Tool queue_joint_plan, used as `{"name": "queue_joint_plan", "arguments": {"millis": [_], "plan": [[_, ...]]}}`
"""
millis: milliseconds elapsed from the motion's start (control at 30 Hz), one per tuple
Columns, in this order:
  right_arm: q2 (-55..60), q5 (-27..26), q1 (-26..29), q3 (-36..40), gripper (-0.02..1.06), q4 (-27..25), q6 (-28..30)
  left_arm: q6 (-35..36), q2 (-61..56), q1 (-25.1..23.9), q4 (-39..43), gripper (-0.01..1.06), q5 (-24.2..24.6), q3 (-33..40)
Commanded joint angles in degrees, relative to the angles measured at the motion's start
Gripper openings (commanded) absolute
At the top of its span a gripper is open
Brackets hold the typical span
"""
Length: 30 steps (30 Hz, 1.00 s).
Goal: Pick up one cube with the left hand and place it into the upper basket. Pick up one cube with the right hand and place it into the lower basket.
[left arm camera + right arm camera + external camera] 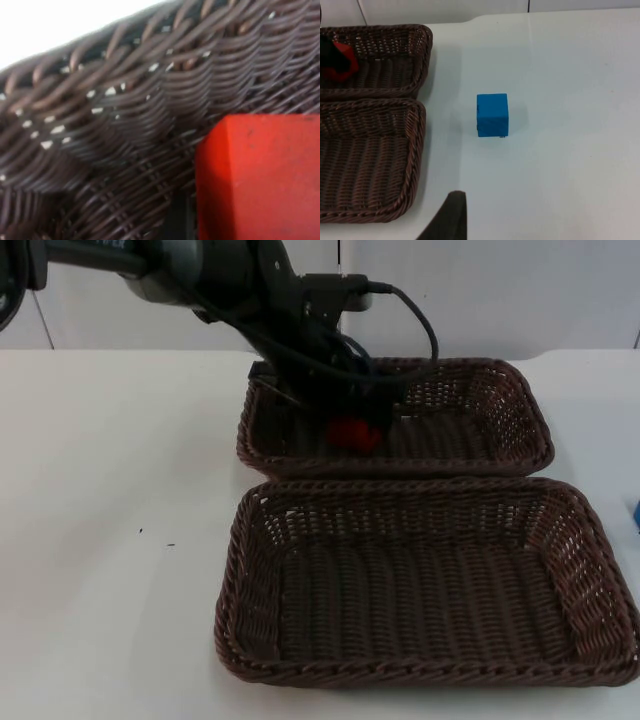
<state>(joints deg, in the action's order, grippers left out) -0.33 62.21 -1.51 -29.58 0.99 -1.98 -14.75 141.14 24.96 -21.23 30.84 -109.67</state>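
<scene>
My left gripper [352, 420] is down inside the upper basket [520, 410], clamped on the red cube [355, 433], which could catch the weave on release, while the blue cube [492, 114] waits right of the lower basket [600, 540]; right gripper's fingers I cannot tell.

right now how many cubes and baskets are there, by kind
cubes: 2, a red cube at the left gripper inside the upper basket, and a blue cube on the table
baskets: 2, upper basket and lower basket
total: 4
</scene>
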Motion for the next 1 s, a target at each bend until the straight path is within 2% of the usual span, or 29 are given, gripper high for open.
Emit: {"name": "queue_joint_plan", "arguments": {"millis": [0,167,533,967], "plan": [[0.33,-0.46,0.15,0.14,1.05,0.31,-0.01,0.08,-3.02,0.24,-0.41,0.73,0.33,-0.33],[0.33,-0.46,0.15,0.14,1.05,0.31,-0.01,0.08,-7.52,0.24,-0.52,0.73,3.23,-0.33],[0.33,-0.46,0.15,0.14,1.05,0.31,-0.01,0.08,-16.25,0.24,2.42,0.73,6.38,-0.33],[0.33,-0.46,0.15,0.14,1.05,0.31,-0.01,1.66,-20.77,0.24,8.09,0.73,11.35,-0.33]]}}
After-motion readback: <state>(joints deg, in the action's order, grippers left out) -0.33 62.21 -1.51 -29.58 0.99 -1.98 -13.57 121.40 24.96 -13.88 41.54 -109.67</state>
